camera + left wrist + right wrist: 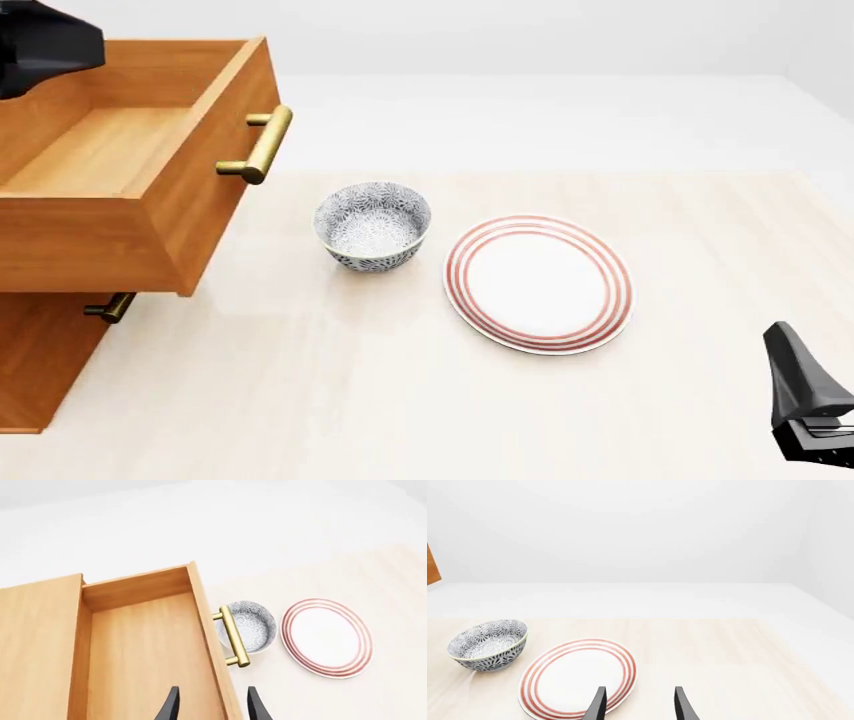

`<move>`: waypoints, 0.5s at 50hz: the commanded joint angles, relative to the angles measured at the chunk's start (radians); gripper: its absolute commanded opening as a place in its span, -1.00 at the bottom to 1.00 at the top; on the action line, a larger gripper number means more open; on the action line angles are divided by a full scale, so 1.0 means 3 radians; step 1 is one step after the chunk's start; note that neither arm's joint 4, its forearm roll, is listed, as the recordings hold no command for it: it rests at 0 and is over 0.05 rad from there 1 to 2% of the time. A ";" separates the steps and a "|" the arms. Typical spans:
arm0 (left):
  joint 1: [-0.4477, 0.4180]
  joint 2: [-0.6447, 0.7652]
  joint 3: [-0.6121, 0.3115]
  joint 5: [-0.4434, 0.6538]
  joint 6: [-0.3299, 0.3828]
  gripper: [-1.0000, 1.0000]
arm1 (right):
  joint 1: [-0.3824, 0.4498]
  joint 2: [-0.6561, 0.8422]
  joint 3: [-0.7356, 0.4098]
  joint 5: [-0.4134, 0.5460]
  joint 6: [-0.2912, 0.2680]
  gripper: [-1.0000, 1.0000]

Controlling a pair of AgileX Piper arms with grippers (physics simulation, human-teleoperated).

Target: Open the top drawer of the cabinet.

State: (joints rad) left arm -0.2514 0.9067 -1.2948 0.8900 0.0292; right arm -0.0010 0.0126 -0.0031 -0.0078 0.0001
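The cabinet (40, 370) stands at the table's left. Its top drawer (127, 150) is pulled far out toward the bowl and its inside is bare; it also shows in the left wrist view (147, 650). The drawer's brass bar handle (260, 143) is free. My left gripper (213, 707) is open and empty, above the drawer's front board, apart from the handle (233, 637). A black part of the left arm (47, 45) shows above the cabinet. My right gripper (639, 706) is open and empty, low over the near right of the table (805, 395).
A blue-patterned bowl (372, 226) stands just right of the drawer front. A white plate with red rings (538, 283) lies right of the bowl. A lower drawer's brass handle (110, 307) shows under the open drawer, that drawer shut.
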 commanded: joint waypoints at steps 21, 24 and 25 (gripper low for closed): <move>0.0186 -0.0470 -0.0173 0.0270 0.0002 1.00 | 0.0000 0.0000 0.0000 0.0000 0.0000 1.00; 0.0211 -0.0508 -0.0212 0.0303 0.0012 1.00 | 0.0000 0.0000 0.0000 0.0000 0.0000 1.00; 0.0215 -0.0514 -0.0217 0.0312 0.0017 1.00 | 0.0000 0.0000 0.0000 0.0000 0.0000 1.00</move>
State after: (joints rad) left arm -0.2044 0.7879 -1.3349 0.9549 0.0292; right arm -0.0010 0.0127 -0.0031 -0.0078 0.0001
